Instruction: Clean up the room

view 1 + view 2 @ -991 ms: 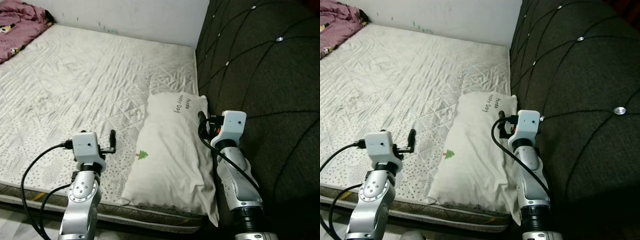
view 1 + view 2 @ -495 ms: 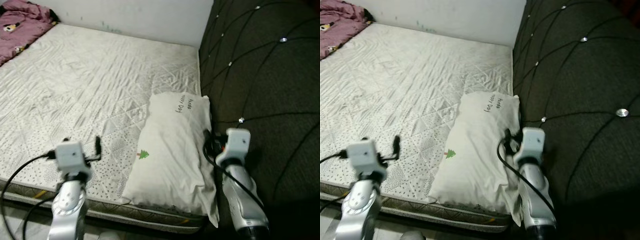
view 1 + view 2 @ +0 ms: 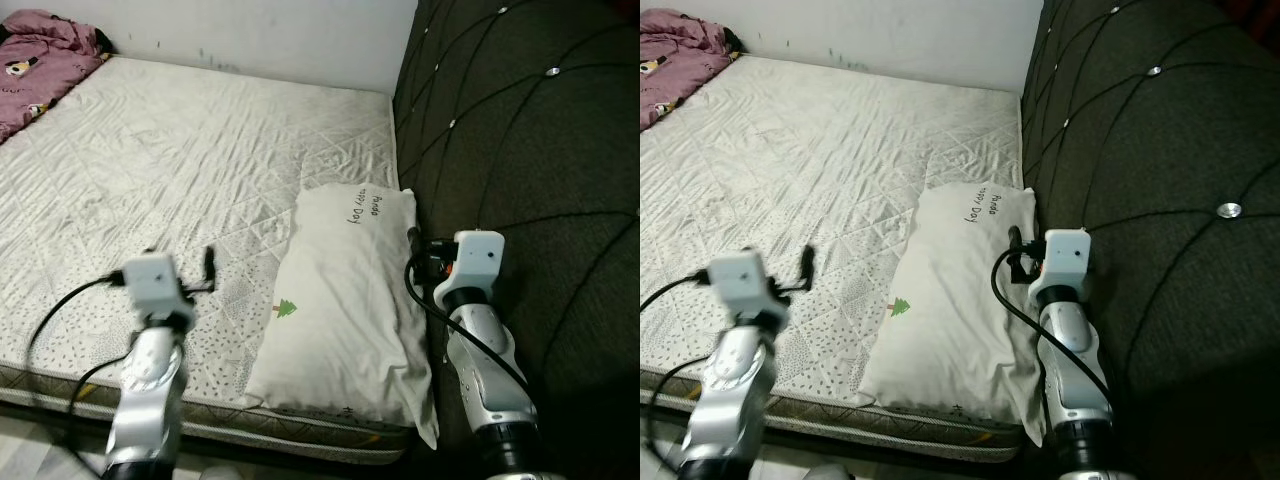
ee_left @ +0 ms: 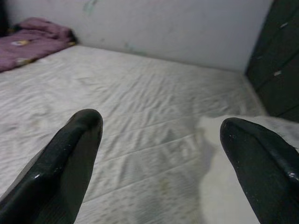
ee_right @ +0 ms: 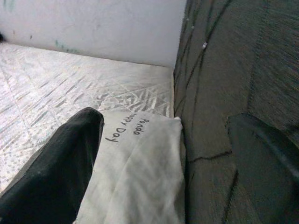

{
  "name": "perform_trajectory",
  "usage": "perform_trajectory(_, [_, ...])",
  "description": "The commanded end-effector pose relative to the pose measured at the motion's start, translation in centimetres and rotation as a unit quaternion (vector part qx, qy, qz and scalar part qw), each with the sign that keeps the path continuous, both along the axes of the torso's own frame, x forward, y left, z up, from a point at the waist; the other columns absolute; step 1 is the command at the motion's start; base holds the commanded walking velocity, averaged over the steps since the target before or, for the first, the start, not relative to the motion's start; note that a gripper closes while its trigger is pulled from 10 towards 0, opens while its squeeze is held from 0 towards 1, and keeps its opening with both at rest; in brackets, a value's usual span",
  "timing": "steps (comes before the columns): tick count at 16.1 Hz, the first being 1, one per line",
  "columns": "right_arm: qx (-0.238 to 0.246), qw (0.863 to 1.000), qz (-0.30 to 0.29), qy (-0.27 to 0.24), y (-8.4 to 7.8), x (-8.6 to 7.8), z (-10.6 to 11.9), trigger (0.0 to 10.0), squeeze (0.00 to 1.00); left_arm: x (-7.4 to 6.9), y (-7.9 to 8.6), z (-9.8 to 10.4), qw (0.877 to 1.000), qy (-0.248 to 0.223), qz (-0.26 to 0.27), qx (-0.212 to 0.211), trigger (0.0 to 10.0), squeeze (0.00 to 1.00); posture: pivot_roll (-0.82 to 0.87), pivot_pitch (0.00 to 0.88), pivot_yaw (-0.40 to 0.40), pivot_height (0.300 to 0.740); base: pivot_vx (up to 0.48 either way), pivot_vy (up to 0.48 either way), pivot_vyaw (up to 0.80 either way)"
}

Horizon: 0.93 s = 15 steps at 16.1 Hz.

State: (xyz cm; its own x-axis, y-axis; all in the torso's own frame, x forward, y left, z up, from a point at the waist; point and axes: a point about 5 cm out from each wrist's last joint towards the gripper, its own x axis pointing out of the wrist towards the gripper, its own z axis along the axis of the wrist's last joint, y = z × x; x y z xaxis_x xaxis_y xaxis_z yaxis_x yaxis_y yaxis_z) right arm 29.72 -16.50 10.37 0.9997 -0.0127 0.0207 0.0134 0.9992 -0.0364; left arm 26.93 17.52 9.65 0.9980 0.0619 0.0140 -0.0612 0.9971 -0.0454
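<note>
A white pillow [image 3: 345,300] with a small green tree print lies lengthwise on the bare quilted mattress [image 3: 180,160], against the dark headboard. My right gripper [image 3: 417,252] hovers at the pillow's right edge, between pillow and headboard, open and empty. In the right wrist view that gripper [image 5: 173,128] spans the pillow's [image 5: 140,172] printed end. My left gripper [image 3: 200,272] hangs open over the mattress, left of the pillow and apart from it. Through the left wrist view's gripper [image 4: 161,126] the mattress [image 4: 140,102] stretches to the wall.
A dark tufted headboard [image 3: 520,130] rises along the right. A crumpled purple blanket [image 3: 45,50] lies at the mattress's far left corner. A white wall [image 3: 280,30] runs behind the bed. The mattress's near edge [image 3: 230,425] is just before me.
Both arms dipped half a second ago and have come back up. The left gripper now sits slightly further left than a second ago. The pillow has not moved.
</note>
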Motion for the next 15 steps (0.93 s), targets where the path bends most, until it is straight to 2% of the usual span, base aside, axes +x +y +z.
perform_trajectory(1, [-0.01, 1.0, 0.004, 0.006, -0.1, 0.0, -0.5, 10.0, 0.0, 0.1, -0.5, -0.2, 1.0, 0.006, -0.007, -0.008, 10.0, 0.0, 0.04, 0.0, -0.024, 0.74, 0.0, 0.0, 0.0])
perform_trajectory(3, [-0.019, 1.0, -0.005, 0.004, -0.7, -0.2, -0.6, 10.0, 0.0, 0.0, -1.0, -1.0, 1.0, 0.01, -0.007, -0.011, 10.0, 0.0, 0.01, 0.0, 0.001, 0.74, 0.0, 0.0, 0.0])
perform_trajectory(4, [-0.023, 1.0, -0.015, -0.005, -1.3, 0.0, 0.0, 10.0, 0.0, 0.0, -1.4, -1.5, 1.0, 0.016, -0.01, -0.013, 10.0, 0.0, -0.02, 0.0, 0.007, 0.74, 0.0, 0.0, 0.0])
perform_trajectory(6, [-0.046, 0.998, -0.029, -0.02, -3.5, -0.2, 1.0, 10.0, 0.0, 0.6, -3.3, -2.4, 0.999, 0.029, -0.024, -0.025, 10.0, 0.0, -0.1, 0.0, 0.014, 0.74, 0.0, 0.0, 0.0])
perform_trajectory(7, [-0.053, 0.998, -0.031, -0.026, -3.9, -0.3, 1.5, 10.0, 0.0, 1.0, -4.0, -2.5, 0.999, 0.027, -0.035, -0.015, 10.0, 0.0, -0.11, 0.0, 0.018, 0.74, 0.0, 0.0, 0.0])
perform_trajectory(8, [-0.058, 0.997, -0.014, -0.044, -3.4, -0.2, 2.4, 10.0, 0.0, 1.2, -3.9, -2.2, 0.999, 0.023, -0.043, -0.013, 10.0, 0.0, -0.11, 0.0, 0.035, 0.74, 0.0, 0.0, 0.0])
perform_trajectory(10, [-0.046, 0.998, -0.001, -0.045, -2.4, -0.5, 2.2, 10.0, 0.0, 1.3, -2.6, -2.7, 0.999, 0.027, -0.027, -0.002, 10.0, 0.0, -0.11, 0.0, 0.065, 0.74, 0.0, 0.0, 0.0])
perform_trajectory(11, [-0.017, 0.999, -0.001, -0.045, -1.6, -0.7, 2.1, 10.0, 0.0, 1.5, -1.8, -2.8, 0.999, 0.031, -0.015, 0.0, 10.0, 0.0, -0.12, 0.0, 0.116, 0.74, 0.0, 0.0, 0.0])
perform_trajectory(12, [-0.008, 0.999, 0.0, -0.049, -1.2, -0.7, 2.3, 10.0, 0.0, 1.7, -1.6, -2.8, 0.999, 0.032, -0.015, 0.005, 10.0, 0.0, -0.13, 0.0, 0.125, 0.74, 0.0, 0.0, 0.0])
perform_trajectory(13, [-0.038, 0.997, -0.005, -0.064, -0.5, -0.7, 2.2, 10.0, 0.0, 2.6, -2.3, -2.1, 0.998, 0.021, -0.052, 0.016, 10.0, 0.0, -0.13, 0.0, 0.15, 0.74, 0.0, 0.0, 0.0])
perform_trajectory(15, [-0.036, 0.999, -0.017, -0.035, -0.6, -1.3, 0.2, 10.0, 0.0, 3.0, -2.2, -1.6, 0.999, 0.008, -0.042, 0.018, 10.0, 0.0, -0.11, 0.0, 0.124, 0.74, 0.0, 0.0, 0.0])
